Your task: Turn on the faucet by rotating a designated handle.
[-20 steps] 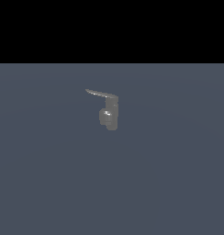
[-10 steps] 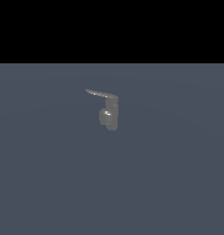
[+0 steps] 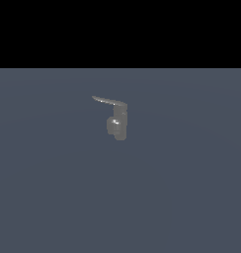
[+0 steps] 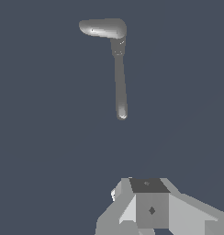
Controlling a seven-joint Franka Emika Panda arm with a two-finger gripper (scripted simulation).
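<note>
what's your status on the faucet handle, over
Tool short of the faucet, touching nothing; open or shut not readable. Handle untouched, sticking out toward the exterior view's left. Nothing in the way.

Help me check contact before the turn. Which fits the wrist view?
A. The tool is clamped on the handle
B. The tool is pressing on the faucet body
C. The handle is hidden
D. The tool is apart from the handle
D: bare floor separates the tool from the handle, so nothing is touched yet.
</note>
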